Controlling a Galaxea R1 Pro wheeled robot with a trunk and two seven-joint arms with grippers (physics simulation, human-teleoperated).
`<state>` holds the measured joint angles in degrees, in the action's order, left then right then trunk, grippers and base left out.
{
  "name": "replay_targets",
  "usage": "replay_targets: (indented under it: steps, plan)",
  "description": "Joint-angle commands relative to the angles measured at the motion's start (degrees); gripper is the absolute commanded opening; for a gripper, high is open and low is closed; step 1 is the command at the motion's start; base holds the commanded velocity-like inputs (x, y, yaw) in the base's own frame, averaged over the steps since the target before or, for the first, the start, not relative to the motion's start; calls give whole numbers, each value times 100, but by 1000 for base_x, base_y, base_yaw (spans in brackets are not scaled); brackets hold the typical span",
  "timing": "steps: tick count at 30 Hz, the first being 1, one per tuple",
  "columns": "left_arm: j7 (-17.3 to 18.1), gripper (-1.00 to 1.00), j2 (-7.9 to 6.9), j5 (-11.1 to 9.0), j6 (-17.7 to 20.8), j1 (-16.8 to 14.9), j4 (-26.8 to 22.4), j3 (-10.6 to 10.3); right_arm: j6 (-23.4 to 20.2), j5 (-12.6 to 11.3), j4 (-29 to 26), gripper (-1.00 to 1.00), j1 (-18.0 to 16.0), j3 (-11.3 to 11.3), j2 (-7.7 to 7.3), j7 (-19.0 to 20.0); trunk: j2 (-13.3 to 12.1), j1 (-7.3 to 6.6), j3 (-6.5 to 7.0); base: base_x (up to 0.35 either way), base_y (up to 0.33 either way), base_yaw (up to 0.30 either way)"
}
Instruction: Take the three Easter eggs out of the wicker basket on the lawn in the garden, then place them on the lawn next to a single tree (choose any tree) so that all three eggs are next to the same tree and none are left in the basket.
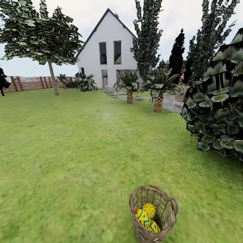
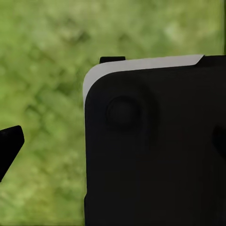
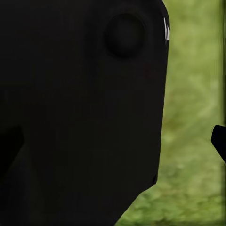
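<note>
Resting on mottled green lawn point(image 1: 67, 152), a woven brown wicker basket point(image 1: 167, 216) holds three yellow painted eggs point(image 1: 145, 216) (gripper finger spread unreadable).

Left wrist view: black body panel point(image 2: 155, 150) with pale top edge close ahead, dark fingertip point(image 2: 9, 146) at frame edge. Right wrist view: similar black panel point(image 3: 80, 108), fingertip point(image 3: 219, 141) at edge. Jaw state unclear.

Open lawn point(image 1: 67, 152) all round the wicker basket point(image 1: 168, 216) — dark bush point(image 1: 216, 114) crowds right.
</note>
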<state>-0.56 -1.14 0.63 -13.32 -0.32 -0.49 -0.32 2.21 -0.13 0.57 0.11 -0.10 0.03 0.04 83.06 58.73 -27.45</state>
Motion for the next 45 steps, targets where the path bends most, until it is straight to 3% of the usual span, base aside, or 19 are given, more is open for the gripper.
replay_targets:
  steps: [1,4,9,11,12,15,25,28,31,34,35,36,39,41,43,45]
  plan:
    - [-6,100,0,7,-21,-3,5,-4,25,-8,4,100,-2,-8,-10,12,2,0,-4,0,-51,0]
    - [-6,100,0,7,-21,-3,5,-3,89,-32,-4,100,6,-29,-48,44,2,0,-4,0,-26,0]
    - [-6,100,0,7,-22,-3,5,-4,661,-59,-1,100,14,-72,-328,385,2,0,-4,0,-8,0]
    - [-6,100,0,7,-22,-3,5,-4,775,-60,4,100,19,-264,-479,827,2,0,-4,0,-3,0]
    - [-6,100,0,7,-22,-3,5,-5,850,-49,11,100,22,-726,-667,1391,2,0,-4,0,0,0]
    - [-6,100,0,7,-22,-3,5,-4,885,-39,19,100,24,-1079,-801,1756,2,0,-4,0,0,0]
    - [-6,100,0,7,-22,-3,5,-6,966,-50,4,100,29,-1270,-867,1949,2,0,-4,0,0,0]
    - [-6,100,0,7,-22,-3,5,-6,1245,-59,-8,100,66,-1291,-871,1967,2,0,-4,0,0,0]
    - [-6,100,0,7,-22,-3,5,-7,1933,-65,-9,100,162,-1457,-875,2022,2,0,-4,0,0,0]
    - [-6,100,0,7,-22,-3,5,-9,2397,-60,-6,100,231,-1922,-887,2247,2,0,-4,0,0,0]
    - [-6,100,0,7,-22,-3,5,-8,2528,-56,-5,100,263,-2178,-926,2480,2,0,-4,0,0,0]
    - [-6,100,0,7,-22,-3,5,-9,2622,-58,-5,100,317,-2434,-1016,2789,2,0,-4,0,0,0]
    - [-6,100,0,7,-22,-3,5,-9,2706,-56,-4,100,429,-2866,-1170,3273,2,0,-4,0,0,0]
    - [-6,100,0,7,-22,-3,5,-6,2739,-35,-2,100,547,-3412,-1284,3604,2,0,-4,0,0,0]
    - [-6,100,0,7,-22,-3,5,-4,2740,-18,12,100,588,-3627,-1293,3420,2,0,-4,0,0,0]
    - [-6,100,0,7,-22,-3,5,-4,2740,-10,26,100,603,-3700,-1289,3083,2,0,-4,0,0,0]
